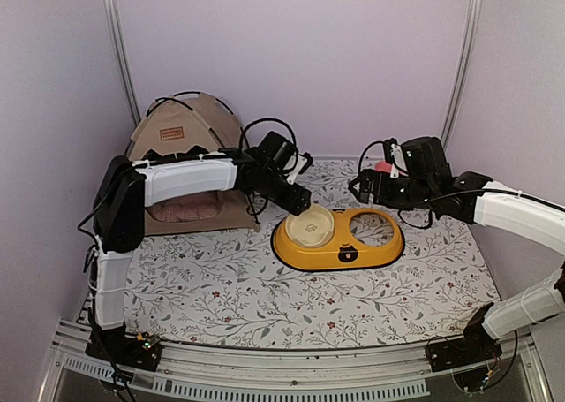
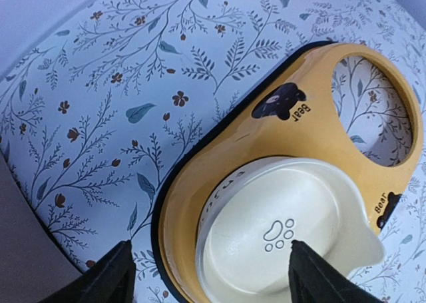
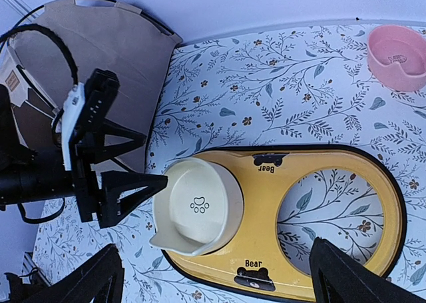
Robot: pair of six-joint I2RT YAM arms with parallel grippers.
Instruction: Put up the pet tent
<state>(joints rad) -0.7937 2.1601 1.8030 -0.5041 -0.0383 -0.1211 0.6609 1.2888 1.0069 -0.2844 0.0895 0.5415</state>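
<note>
Floral mat (image 1: 221,287) | tent (image 1: 185,141) stands far left, upright | we judge it light, soft cloth, springy poles (image 1: 189,94); take a pole | left gripper (image 1: 303,202) spread at cream bowl (image 1: 311,226) | right gripper (image 1: 354,189) spread, empty

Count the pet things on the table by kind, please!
Tent: 1
Feeder tray: 1
Bowls: 2, cream bowl and pink bowl
Cushion: 1
Total: 5

Soft, even, bright light comes from above. Faint shadows hug the yellow feeder tray (image 1: 342,234); the pet tent (image 1: 199,124) interior is dim. The top view looks slightly soft.
</note>
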